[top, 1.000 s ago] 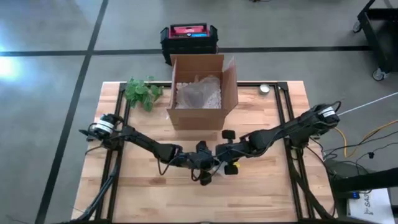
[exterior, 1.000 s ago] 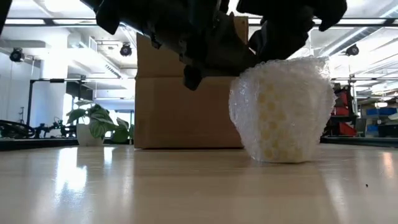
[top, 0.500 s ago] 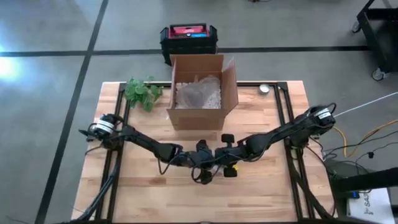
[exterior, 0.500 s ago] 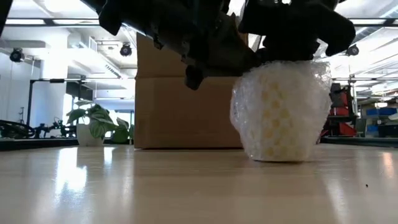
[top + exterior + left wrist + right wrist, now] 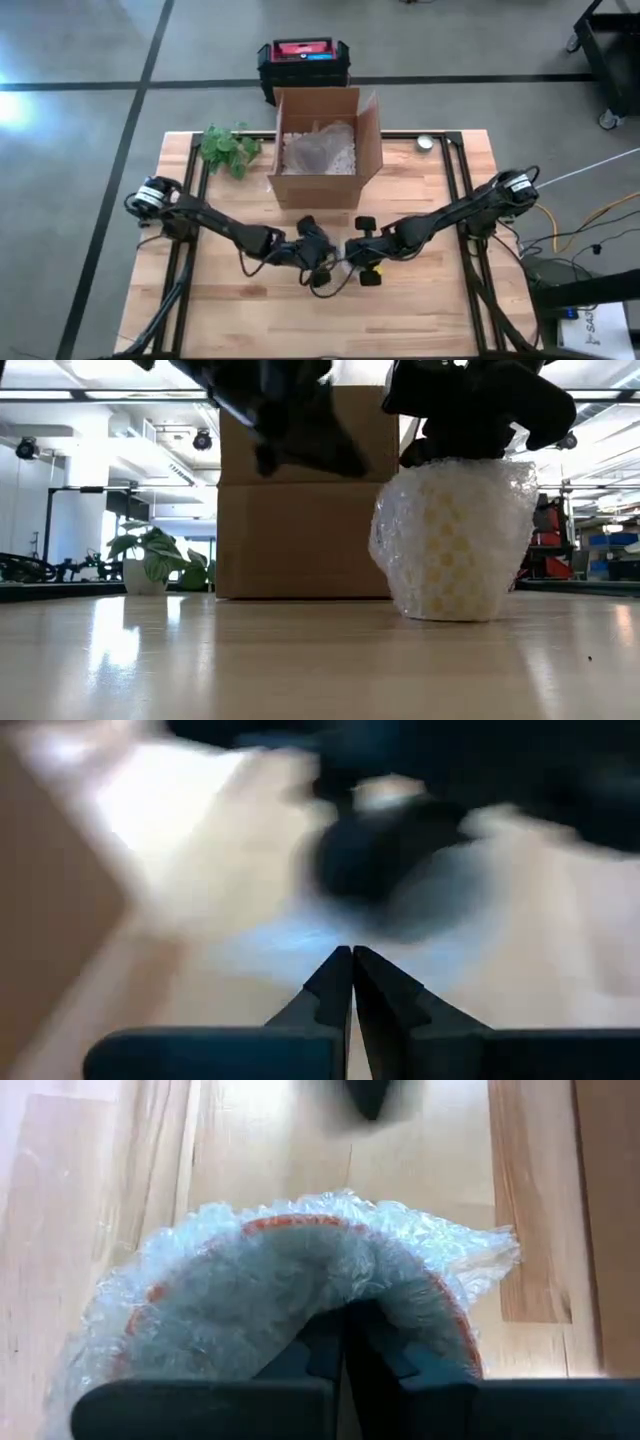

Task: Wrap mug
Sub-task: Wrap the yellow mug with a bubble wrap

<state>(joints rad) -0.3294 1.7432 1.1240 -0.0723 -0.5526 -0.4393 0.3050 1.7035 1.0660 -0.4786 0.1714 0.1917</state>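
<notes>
The mug [image 5: 455,540], pale yellow with an orange rim, is wrapped in clear bubble wrap and stands upright with its base on the wooden table [image 5: 240,310]. In the high view both arms hide most of it. My right gripper [image 5: 345,1342] is shut, directly over the mug's mouth. My left gripper [image 5: 352,960] is shut with nothing between its fingers. It hangs clear of the mug, toward the table's left [image 5: 265,460], in front of the cardboard box. My right gripper presses its shut fingertips [image 5: 365,1350] down into the bubble wrap bunched over the mug's mouth [image 5: 300,1280], coming from above and pointing down. The wrap is dented in around them. The mug stays upright on the table.
An open cardboard box [image 5: 325,150] holding packing material stands at the table's far middle, just behind the mug. A small plant [image 5: 228,148] is at the far left and a small round object [image 5: 426,143] at the far right. The near half of the table is bare wood.
My right gripper has come down onto the top of the wrapped mug and stays there. My left gripper has pulled back from the mug, toward the table's left edge and a little up. The mug stays upright in place.
</notes>
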